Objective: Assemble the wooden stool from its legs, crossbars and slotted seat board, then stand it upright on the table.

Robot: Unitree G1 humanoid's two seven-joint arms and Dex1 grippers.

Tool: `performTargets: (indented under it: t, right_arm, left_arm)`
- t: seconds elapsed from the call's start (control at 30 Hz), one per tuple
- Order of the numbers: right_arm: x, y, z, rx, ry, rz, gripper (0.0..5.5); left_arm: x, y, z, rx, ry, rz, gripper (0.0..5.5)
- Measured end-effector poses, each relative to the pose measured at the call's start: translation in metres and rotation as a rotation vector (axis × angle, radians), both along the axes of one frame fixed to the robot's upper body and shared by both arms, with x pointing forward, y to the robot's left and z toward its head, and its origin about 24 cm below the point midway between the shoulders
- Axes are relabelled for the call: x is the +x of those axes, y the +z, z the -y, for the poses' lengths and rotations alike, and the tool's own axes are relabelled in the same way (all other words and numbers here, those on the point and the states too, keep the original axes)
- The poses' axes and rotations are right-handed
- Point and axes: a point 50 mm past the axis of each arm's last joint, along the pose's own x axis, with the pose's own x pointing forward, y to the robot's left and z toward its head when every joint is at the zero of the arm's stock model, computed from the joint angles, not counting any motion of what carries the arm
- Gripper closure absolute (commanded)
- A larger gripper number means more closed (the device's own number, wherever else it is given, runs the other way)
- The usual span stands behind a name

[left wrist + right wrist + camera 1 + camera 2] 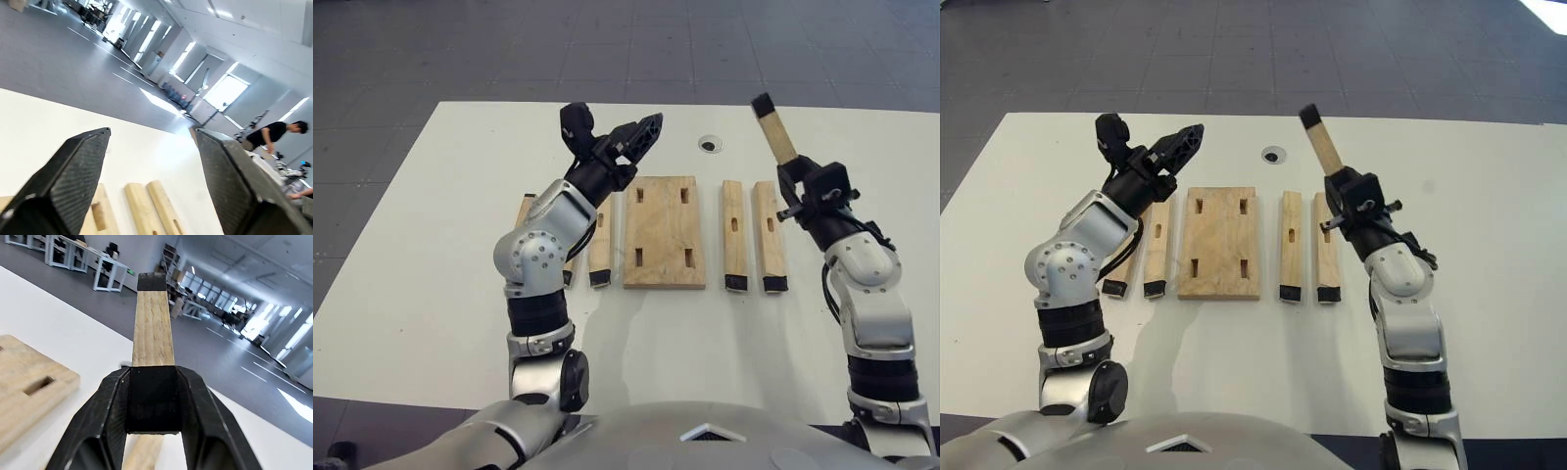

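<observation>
The slotted seat board [659, 231] lies flat mid-table. Two wooden legs with black end caps [733, 235] [769, 235] lie side by side to its right. Another leg [600, 245] lies to its left, and a further piece [524, 211] shows partly behind my left arm. My left gripper [615, 129] hovers open and empty above the board's far left corner; its wrist view has its fingers [73, 176] wide apart over the legs [146, 205]. My right gripper [808, 184] is shut on a black-capped wooden crossbar [773, 127] that points up and away, above the right-hand legs. In its wrist view, that crossbar [152, 328] sits between the jaws.
The white table [431, 255] has a small round cable hole [710, 145] beyond the board. Bare tabletop spreads wide to the left, right and front of the parts. Grey floor lies past the far edge.
</observation>
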Motion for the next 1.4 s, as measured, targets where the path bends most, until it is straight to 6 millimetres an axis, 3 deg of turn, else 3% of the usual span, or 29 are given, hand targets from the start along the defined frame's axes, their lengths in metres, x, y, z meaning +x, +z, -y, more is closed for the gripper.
performTargets:
  t: [0.07,0.23,0.33,0.57,0.97,1.27,1.4]
  right_arm:
    - [0.003,0.007,-0.01,-0.022,0.071,0.037,4.22]
    - [0.0,0.019,-0.04,-0.067,0.274,0.09,4.22]
    - [-0.004,0.021,-0.049,-0.069,0.346,0.096,4.22]
    - [-0.012,0.023,-0.058,0.03,0.447,0.019,4.22]
    - [-0.02,0.021,-0.057,0.12,0.488,-0.089,4.22]
    - [-0.021,0.021,-0.054,0.141,0.481,-0.106,4.22]
    - [-0.021,0.019,-0.053,0.135,0.473,-0.114,4.22]
  left_arm:
    - [0.001,0.002,0.003,-0.052,-0.057,-0.038,1.6]
    - [-0.005,-0.004,0.013,-0.124,-0.172,-0.121,1.59]
    - [-0.008,-0.001,0.02,-0.188,-0.218,-0.13,1.59]
    - [-0.01,0.009,0.012,-0.348,-0.229,-0.126,1.59]
    - [-0.008,0.015,0.003,-0.325,-0.232,-0.093,3.47]
    - [-0.008,0.005,-0.001,-0.295,-0.24,-0.114,5.03]
    - [-0.007,0.003,0.0,-0.305,-0.248,-0.123,5.07]
